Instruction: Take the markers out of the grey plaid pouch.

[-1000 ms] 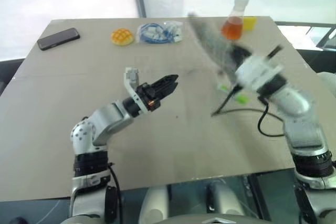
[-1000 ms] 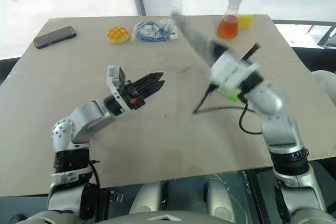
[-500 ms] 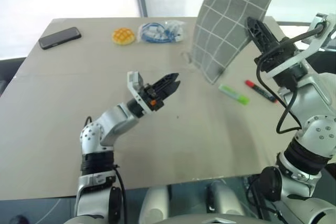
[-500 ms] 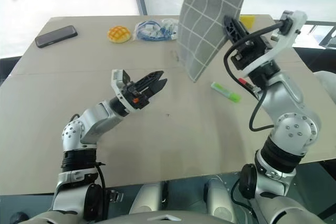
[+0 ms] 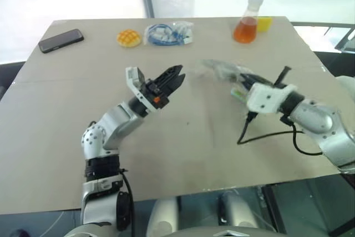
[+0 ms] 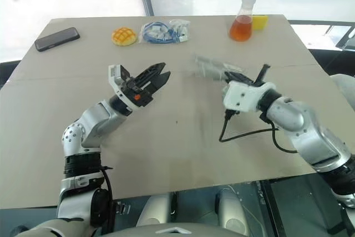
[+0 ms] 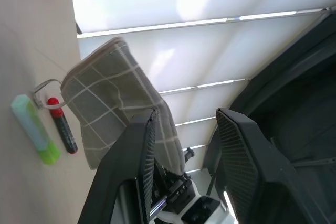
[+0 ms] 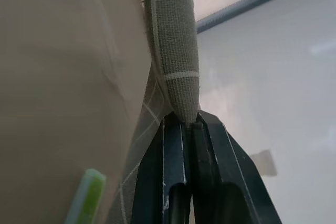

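On the bench point(image 5: 66, 137), phone point(image 5: 61, 40) far left, bun point(image 5: 128, 38), cable bag point(image 5: 169, 33), flask point(image 5: 248, 20) along the back; markers point(image 7: 50, 132) beside the pouch point(image 7: 113, 114).

The right gripper point(image 8: 185, 124) has swung the grey plaid pouch point(image 7: 118, 114) back down low over the table point(image 5: 183, 154).

Lab-like room; flask point(image 5: 246, 24) of orange liquid on bare worktable point(image 5: 66, 109)

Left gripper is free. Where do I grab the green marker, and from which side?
Grip the green marker mid-barrel from above, jaws across its width: it lies flat on the table. The red marker lies close alongside, so lower one jaw carefully between them.
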